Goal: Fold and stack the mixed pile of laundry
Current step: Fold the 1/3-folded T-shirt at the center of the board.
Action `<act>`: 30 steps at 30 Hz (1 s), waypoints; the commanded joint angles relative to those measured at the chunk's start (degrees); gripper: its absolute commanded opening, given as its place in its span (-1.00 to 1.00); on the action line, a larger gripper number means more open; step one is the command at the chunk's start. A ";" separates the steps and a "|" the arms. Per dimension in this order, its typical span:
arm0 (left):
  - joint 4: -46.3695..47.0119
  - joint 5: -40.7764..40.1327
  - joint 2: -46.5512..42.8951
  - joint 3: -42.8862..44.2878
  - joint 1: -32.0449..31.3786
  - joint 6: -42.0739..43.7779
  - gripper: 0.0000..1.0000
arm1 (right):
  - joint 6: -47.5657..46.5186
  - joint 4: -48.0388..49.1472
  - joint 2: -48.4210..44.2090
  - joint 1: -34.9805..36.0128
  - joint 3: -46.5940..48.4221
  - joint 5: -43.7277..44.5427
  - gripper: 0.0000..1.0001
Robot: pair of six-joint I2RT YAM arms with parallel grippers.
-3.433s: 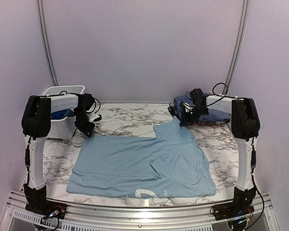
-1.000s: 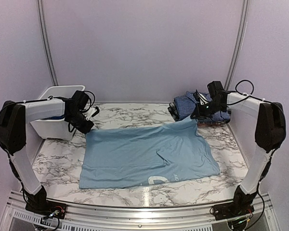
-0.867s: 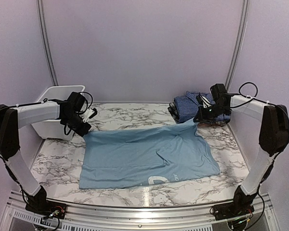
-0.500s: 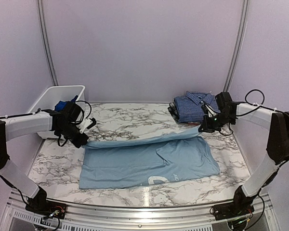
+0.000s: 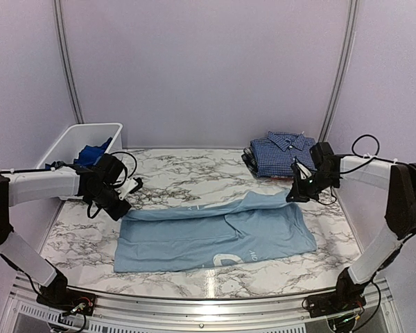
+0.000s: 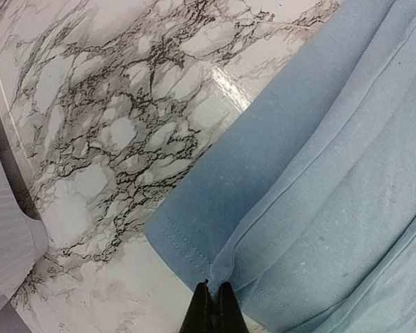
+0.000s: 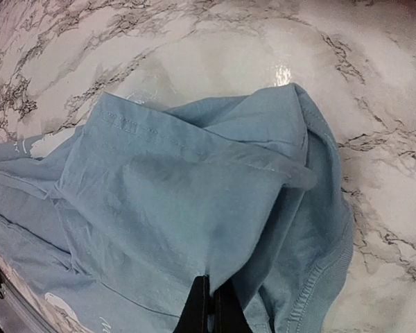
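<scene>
Lying on the marble table (image 5: 187, 179), the light blue T-shirt (image 5: 215, 236) has its far edge doubled forward. Left gripper (image 5: 123, 207) and right gripper (image 5: 295, 197) clench that fold's corners. Behind, the folded navy check shirt (image 5: 283, 151) sits right; a royal blue garment (image 5: 91, 153) lies in the white bin (image 5: 90, 127) left.

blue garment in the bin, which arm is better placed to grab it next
Left, likely: the left gripper sits near the bin, the right gripper far across by the folded shirts. Both pinch the light blue T-shirt.
</scene>
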 commanded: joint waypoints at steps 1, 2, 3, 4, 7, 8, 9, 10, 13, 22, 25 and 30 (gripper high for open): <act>0.69 -1.44 -4.09 3.74 -0.11 -0.54 -1.00 | 1.04 -2.62 -3.50 -1.10 4.71 0.97 -1.00; 0.43 -0.98 -4.74 4.05 -0.11 -0.38 -1.00 | 0.89 -3.39 -3.68 -1.33 5.12 1.30 -1.00; 0.01 -0.35 -5.38 4.29 -0.19 -0.22 -1.00 | 0.75 -3.99 -3.92 -1.54 5.18 1.40 -1.00; -0.61 0.14 -5.90 4.32 -0.19 0.04 -1.00 | 0.68 -4.53 -4.31 -1.68 4.90 1.42 -1.00; -2.41 1.14 -7.28 2.80 -0.64 0.49 -1.00 | 1.10 -5.17 -6.13 -1.79 2.28 1.54 -1.00; -2.80 1.23 -7.63 2.00 -1.09 0.53 -1.00 | 1.43 -5.13 -6.77 -1.72 1.03 1.41 -1.00; -3.04 0.85 -7.87 1.08 -1.78 0.58 -1.00 | 1.89 -4.75 -7.50 -1.77 -0.29 1.08 -1.00; -2.99 0.52 -8.10 0.20 -2.49 0.64 -1.00 | 2.27 -4.31 -8.05 -1.73 -1.93 0.62 -1.00; -2.74 -0.85 -6.83 -2.29 -4.94 0.17 -1.00 | 2.88 -2.70 -8.70 -1.73 -6.56 -0.03 -1.00; -2.34 -5.37 -0.39 -3.31 -6.96 -0.53 -1.00 | 4.08 0.11 -7.18 -1.71 -13.59 -0.36 -1.00; -2.43 -7.28 -0.78 -2.48 -6.96 -0.21 -1.00 | 4.56 -0.31 -7.44 -1.86 -12.19 0.79 -1.00; -2.57 -7.53 -5.44 -1.83 -6.88 0.32 -1.00 | 4.31 -3.53 -9.69 -2.14 -8.49 2.88 -1.00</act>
